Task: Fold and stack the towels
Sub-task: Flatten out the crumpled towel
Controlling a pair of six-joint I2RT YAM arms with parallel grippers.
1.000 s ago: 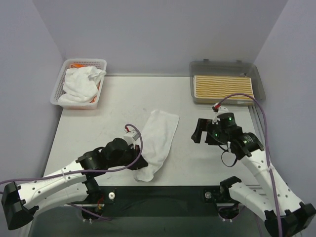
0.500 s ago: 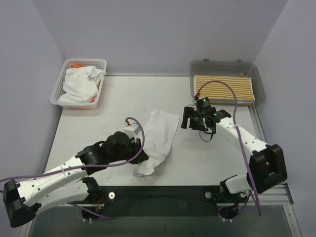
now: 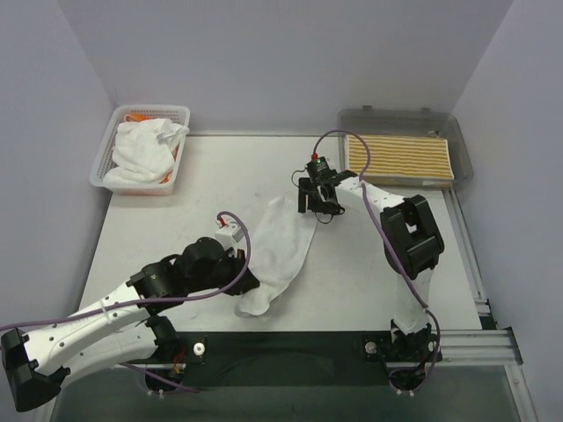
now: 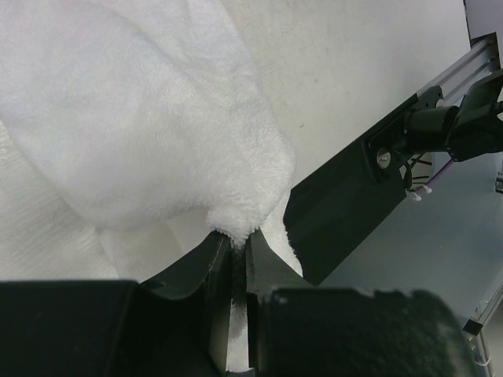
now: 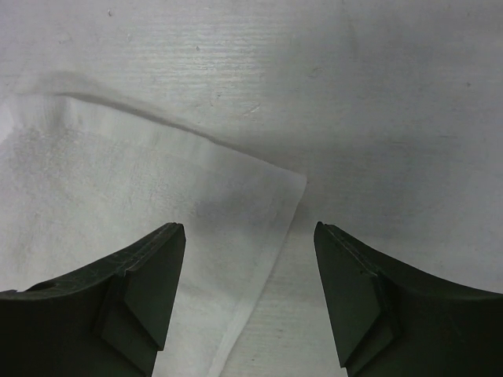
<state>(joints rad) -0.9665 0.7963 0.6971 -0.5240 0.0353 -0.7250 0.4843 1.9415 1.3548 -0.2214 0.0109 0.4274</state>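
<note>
- You hold the white towel (image 4: 141,118) in the left tool (image 4: 238,255): thick, fluffy terry cloth, soft and matt.
- The left tool and the right tool (image 5: 247,298) are matt black plastic with a faint grain.
- Your worktop (image 5: 354,94) is pale and matt, lightly scuffed and speckled.
- The basket (image 3: 154,109) is white plastic mesh.
- The tray (image 3: 396,115) is grey translucent plastic, smooth.
- The striped towel (image 3: 400,158) in it looks like ribbed cloth.
</note>
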